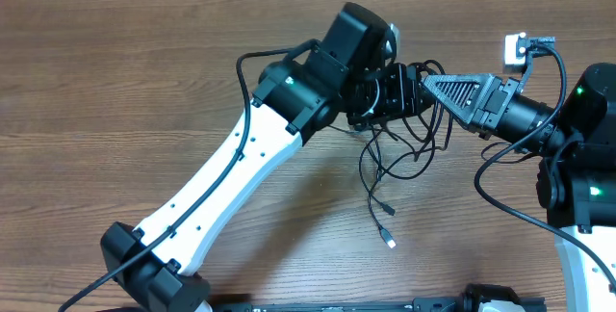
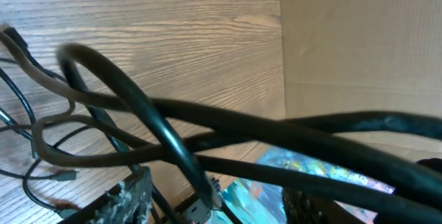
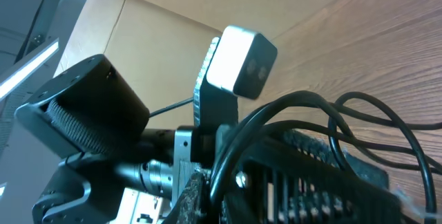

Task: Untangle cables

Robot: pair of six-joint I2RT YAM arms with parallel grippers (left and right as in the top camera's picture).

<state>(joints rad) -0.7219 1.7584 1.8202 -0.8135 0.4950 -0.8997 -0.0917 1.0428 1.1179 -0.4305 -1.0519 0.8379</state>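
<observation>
The thin black cables hang in a tangle at the middle of the table, between my two grippers. One strand trails toward the front and ends in a small plug. My left gripper reaches in from the left. In the left wrist view its fingers stand apart, with several cables draped across them. My right gripper comes in from the right, its fingers tapered to a point in the tangle. In the right wrist view it is shut on a cable.
The brown wooden table lies below the tangle. The left arm's white link crosses diagonally from the front left. The left wrist camera sits close in front of the right gripper. A pale wall stands at the table's far edge.
</observation>
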